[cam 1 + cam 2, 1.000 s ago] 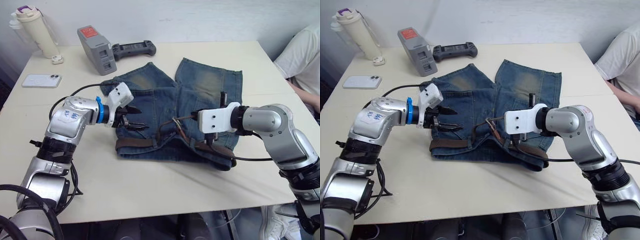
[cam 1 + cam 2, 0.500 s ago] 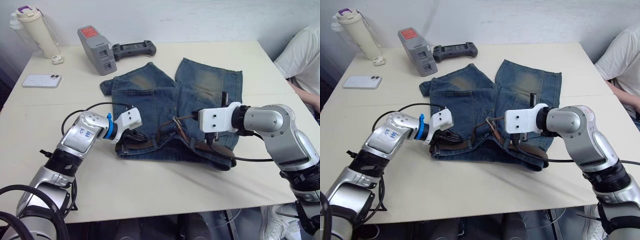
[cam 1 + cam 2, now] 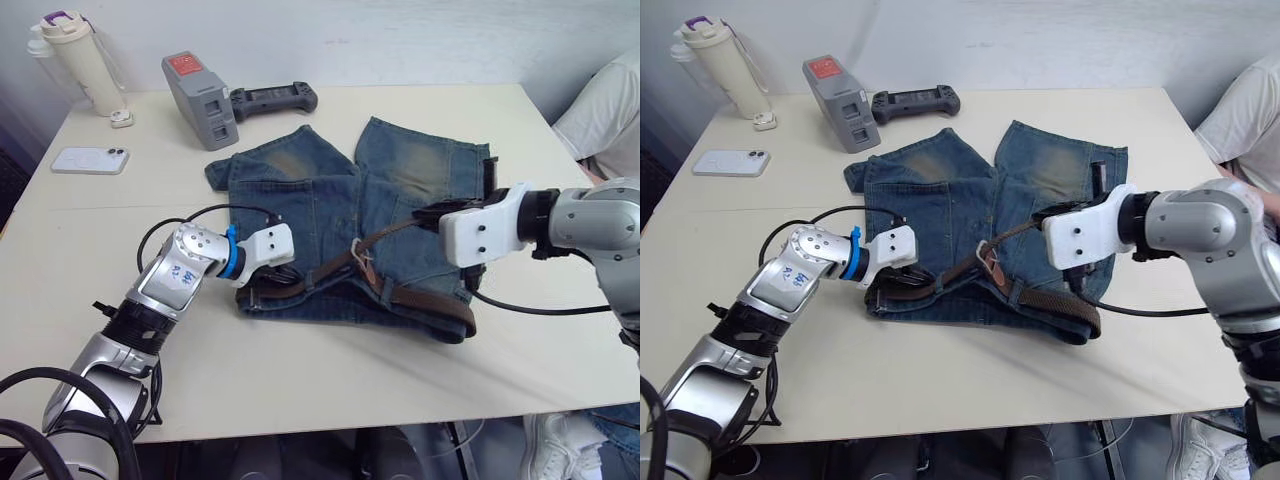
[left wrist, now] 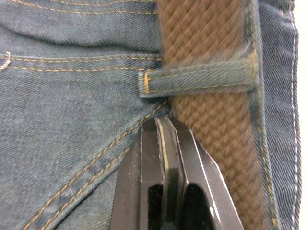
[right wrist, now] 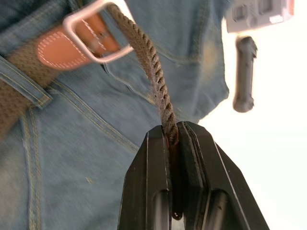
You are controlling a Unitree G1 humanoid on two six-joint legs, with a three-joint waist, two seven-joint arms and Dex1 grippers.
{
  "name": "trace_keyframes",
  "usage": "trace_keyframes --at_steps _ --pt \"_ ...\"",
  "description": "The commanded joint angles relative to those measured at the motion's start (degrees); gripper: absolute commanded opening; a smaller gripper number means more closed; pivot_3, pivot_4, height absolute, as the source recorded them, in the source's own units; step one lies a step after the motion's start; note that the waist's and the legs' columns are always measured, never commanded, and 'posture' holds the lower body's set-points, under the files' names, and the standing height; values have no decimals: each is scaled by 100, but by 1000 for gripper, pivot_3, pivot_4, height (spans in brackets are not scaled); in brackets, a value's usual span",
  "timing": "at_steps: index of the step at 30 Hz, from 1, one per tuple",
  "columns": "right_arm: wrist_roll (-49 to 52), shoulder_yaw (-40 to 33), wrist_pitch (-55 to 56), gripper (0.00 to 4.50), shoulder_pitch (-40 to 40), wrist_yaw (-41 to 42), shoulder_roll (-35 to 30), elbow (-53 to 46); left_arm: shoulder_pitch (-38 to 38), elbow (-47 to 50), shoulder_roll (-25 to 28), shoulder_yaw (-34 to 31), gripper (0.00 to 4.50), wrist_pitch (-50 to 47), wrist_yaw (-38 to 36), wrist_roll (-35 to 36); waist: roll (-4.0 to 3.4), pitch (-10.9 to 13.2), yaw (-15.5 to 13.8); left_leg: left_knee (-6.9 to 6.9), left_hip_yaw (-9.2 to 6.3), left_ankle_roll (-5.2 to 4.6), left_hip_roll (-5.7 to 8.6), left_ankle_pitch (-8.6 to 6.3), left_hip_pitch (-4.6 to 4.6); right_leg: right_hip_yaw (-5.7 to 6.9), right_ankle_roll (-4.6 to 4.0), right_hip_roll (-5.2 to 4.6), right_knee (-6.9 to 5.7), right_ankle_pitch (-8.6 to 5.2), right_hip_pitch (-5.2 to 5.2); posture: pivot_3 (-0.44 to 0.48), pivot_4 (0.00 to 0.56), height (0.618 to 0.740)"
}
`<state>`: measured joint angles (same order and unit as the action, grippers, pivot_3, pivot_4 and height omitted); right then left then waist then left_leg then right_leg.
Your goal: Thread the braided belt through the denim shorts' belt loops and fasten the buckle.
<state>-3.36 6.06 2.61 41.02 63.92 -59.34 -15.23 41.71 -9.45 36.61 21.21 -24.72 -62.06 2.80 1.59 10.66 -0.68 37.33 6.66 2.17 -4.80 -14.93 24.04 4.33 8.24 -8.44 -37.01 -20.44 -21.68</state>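
The denim shorts (image 3: 300,190) lie flat mid-table, waistband toward me. The braided belt (image 3: 430,300) runs along the waistband under a belt loop (image 4: 201,79). Its free end passes through the silver buckle (image 3: 360,262) and rises taut to my right gripper (image 5: 172,132), which is shut on the strap above the shorts' right side. My left gripper (image 4: 161,122) is shut, its tips pressed on the denim right beside the belt, just below that loop, at the waistband's left end (image 3: 262,285).
At the back left stand a cream bottle (image 3: 75,60), a white phone (image 3: 90,160), a grey device (image 3: 198,95) and a black controller (image 3: 272,98). A person in a white shirt (image 3: 610,100) sits at the right edge.
My left gripper dropped from above the shorts onto the waistband and shut. My right gripper pulled the belt end up and to the right, drawing the strap taut through the buckle.
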Motion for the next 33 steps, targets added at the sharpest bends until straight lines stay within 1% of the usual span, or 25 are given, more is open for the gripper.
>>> trace_keyframes --at_steps 1,3,6,8,11,15,18,19,22,26,27,28,30,32,33 --pt "209 -304 -6 0 438 -2 -23 -137 -247 -194 -14 194 37 -72 -47 -231 0 0 0 1 0 0 0 0 0 0 0 0 -1 0 0 0 150 740" --pt "261 -160 -106 0 525 37 104 -230 -254 -205 -38 160 37 -93 -38 -207 0 0 0 2 0 0 0 0 0 0 0 0 -1 0 1 0 150 740" --pt "184 204 -132 0 486 47 457 -353 -165 -227 -149 -112 37 -296 -11 27 -1 0 1 2 0 -1 0 0 0 0 0 0 -1 0 2 0 150 740" --pt "131 308 -127 0 484 82 568 -347 -13 -168 -260 -544 37 -679 -38 438 -1 0 3 4 0 -1 0 0 -1 0 0 0 -4 0 3 0 150 740" --pt "63 359 -81 0 568 98 624 -253 273 -46 -287 -1283 37 -1274 -185 1161 0 1 6 7 -2 -1 0 0 5 0 0 0 -7 0 -1 0 150 740" --pt "-69 425 56 0 714 25 715 -88 505 4 -209 -1747 37 -1692 -158 1574 1 1 29 5 -3 0 -1 0 9 0 0 0 -8 0 -8 0 150 740" --pt "-252 529 70 0 823 28 804 107 698 236 -330 -2138 37 -2140 -27 2042 1 1 73 5 -3 0 0 0 8 0 0 0 -9 0 -6 0 150 740" --pt "-342 590 -75 0 848 44 835 164 750 400 -400 -2229 37 -2319 24 2218 1 1 79 4 -4 0 0 0 7 0 0 0 -10 0 -6 0 150 740" --pt "-609 766 -607 0 981 -8 1002 290 739 1053 -580 -2219 37 -2637 250 2499 1 1 84 4 -6 0 -1 0 8 0 0 0 -9 0 -6 0 150 740" --pt "-762 863 -925 0 1113 -35 1232 316 681 1565 -731 -2036 37 -2737 666 2480 1 1 81 5 -7 0 -1 0 8 0 0 0 -12 0 -6 0 150 740" --pt "-788 872 -948 0 1120 -23 1255 308 680 1646 -746 -2023 714 -2793 736 2509 1 1 80 5 -7 0 0 0 8 0 0 0 -12 0 -6 0 150 740" --pt "-801 883 -1001 0 1116 -15 1284 283 691 1717 -804 -2080 973 -2920 839 2605 1 1 80 4 -8 0 0 0 8 0 0 0 -12 0 -6 0 150 740" --pt "-827 894 -1061 0 1096 -9 1312 255 719 1776 -883 -2155 1795 -3051 1039 2676 1 1 80 4 -7 0 0 0 8 0 0 0 -11 0 -6 0 150 740" --pt "-841 894 -1184 0 1043 11 1315 201 738 1754 -830 -2045 2503 -3008 1289 2446 1 1 79 4 -7 0 0 0 8 0 0 0 -11 0 -6 0 150 740" --pt "-865 896 -1211 0 1032 13 1310 191 747 1754 -769 -1908 2980 -2947 1391 2279 1 1 79 4 -8 0 0 0 8 0 0 0 -11 0 -6 0 150 740"
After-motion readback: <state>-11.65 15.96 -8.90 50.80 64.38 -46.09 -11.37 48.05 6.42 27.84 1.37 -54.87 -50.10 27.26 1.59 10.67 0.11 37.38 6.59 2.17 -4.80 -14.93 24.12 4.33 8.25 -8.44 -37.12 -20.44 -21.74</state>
